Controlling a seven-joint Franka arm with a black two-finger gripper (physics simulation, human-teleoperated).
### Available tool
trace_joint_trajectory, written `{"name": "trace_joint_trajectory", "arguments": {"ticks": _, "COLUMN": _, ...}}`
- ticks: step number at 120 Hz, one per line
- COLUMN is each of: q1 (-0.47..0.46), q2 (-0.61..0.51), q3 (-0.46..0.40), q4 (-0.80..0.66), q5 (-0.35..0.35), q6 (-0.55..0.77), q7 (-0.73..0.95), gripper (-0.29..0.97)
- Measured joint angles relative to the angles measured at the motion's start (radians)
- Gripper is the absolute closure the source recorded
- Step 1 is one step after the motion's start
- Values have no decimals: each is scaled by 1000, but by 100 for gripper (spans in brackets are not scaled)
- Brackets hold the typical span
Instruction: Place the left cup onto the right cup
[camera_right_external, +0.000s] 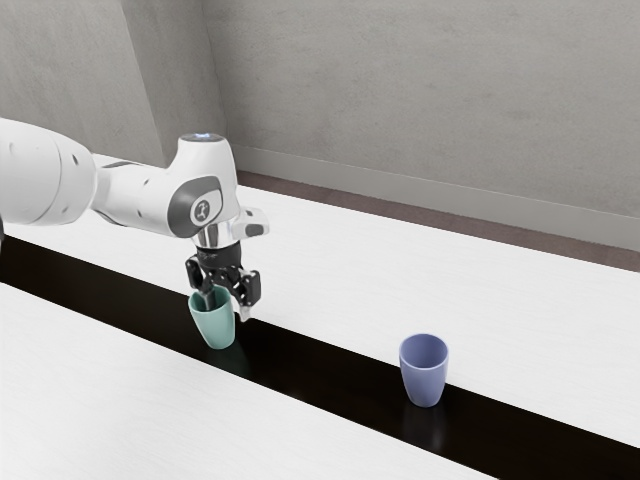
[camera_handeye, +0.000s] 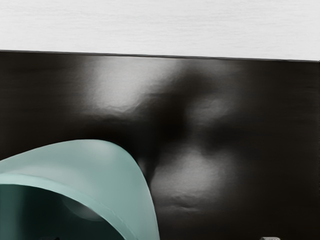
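The gripper (camera_right_external: 225, 300) appears open astride the teal cup's (camera_right_external: 213, 325) rim, on the surface's (camera_right_external: 420, 260) dark strip (camera_right_external: 320, 378), with the upright periwinkle cup (camera_right_external: 423, 368) well apart along that strip toward the exterior view's right.

I log white table top (camera_right_external: 420, 260) crossed by glossy black strip (camera_right_external: 330, 385). Lilac cup (camera_right_external: 424, 369) upright on strip, faint reflection beneath. Teal cup (camera_right_external: 213, 325) over same strip, well apart toward exterior view's left, slightly tilted; cannot tell if base touches surface. Wrist view: strip meets white top along straight edge.
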Motion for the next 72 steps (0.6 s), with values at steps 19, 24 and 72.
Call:
{"name": "trace_joint_trajectory", "arguments": {"ticks": 19, "q1": -1, "q2": 1, "q3": 0, "q4": 0, "q5": 0, "q6": 1, "q7": 0, "gripper": 28}}
{"name": "trace_joint_trajectory", "arguments": {"ticks": 24, "q1": -1, "q2": 1, "q3": 0, "q4": 0, "q5": 0, "q6": 1, "q7": 0, "gripper": 30}}
{"name": "trace_joint_trajectory", "arguments": {"ticks": 72, "q1": 1, "q2": 5, "q3": 1, "q4": 0, "q5": 0, "q6": 1, "q7": 0, "gripper": 46}}
